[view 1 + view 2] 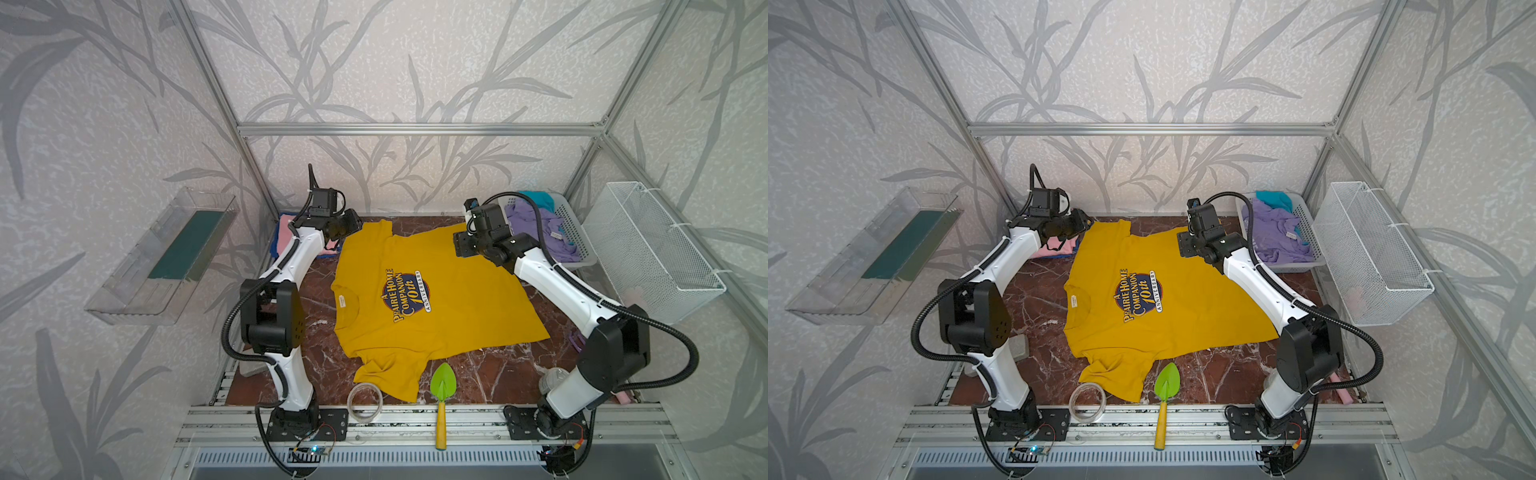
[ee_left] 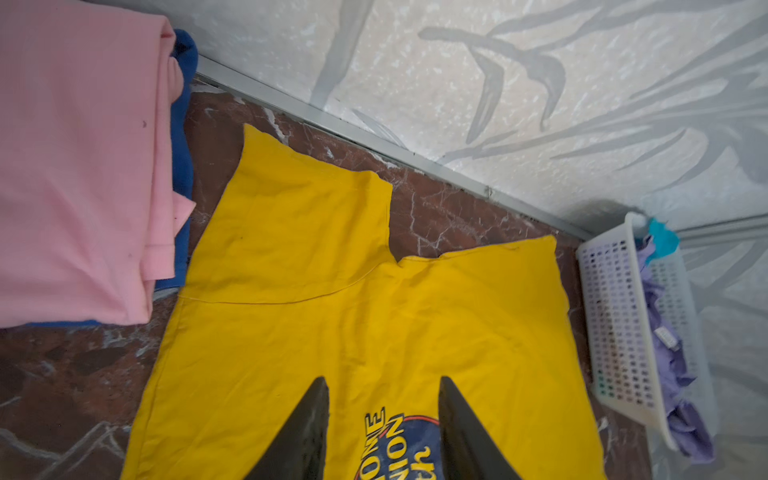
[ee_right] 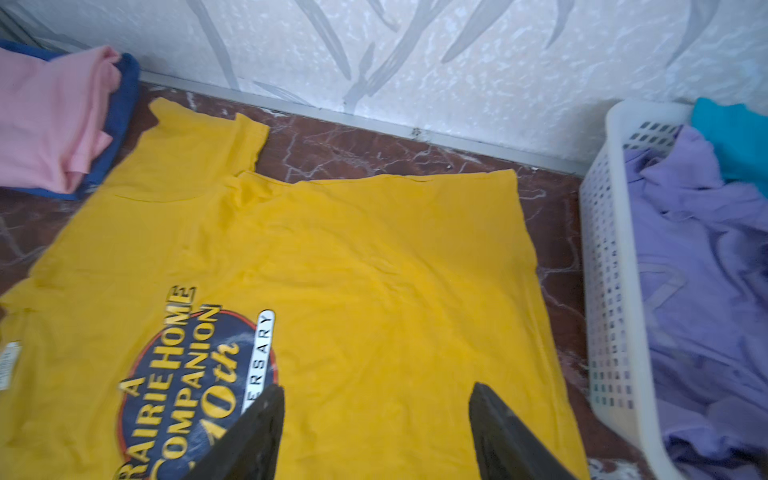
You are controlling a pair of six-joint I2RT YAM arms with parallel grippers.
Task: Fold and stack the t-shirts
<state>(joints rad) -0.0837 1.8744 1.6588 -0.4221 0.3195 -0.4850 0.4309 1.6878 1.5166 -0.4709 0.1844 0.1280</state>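
The yellow tee (image 1: 457,299) lies spread print-up on the table (image 1: 507,374), the left gripper (image 2: 383,382) and right gripper (image 3: 378,388) hover over its far edge with jaws apart and empty, so the first fold looks due: pinch far sleeve and hem corner, then draw them nearward.

Left arm (image 1: 308,246) stretched forward, left hand (image 2: 382,382) jaws parted, right arm (image 1: 555,282) likewise, right hand (image 3: 378,388) jaws wider.

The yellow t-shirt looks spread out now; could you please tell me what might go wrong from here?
The near sleeve of the yellow t-shirt lies close to the tape roll and green trowel; folding could drag them along.
Its far sleeve lies beside the folded pink t-shirt, so a grasp there might catch that stack.
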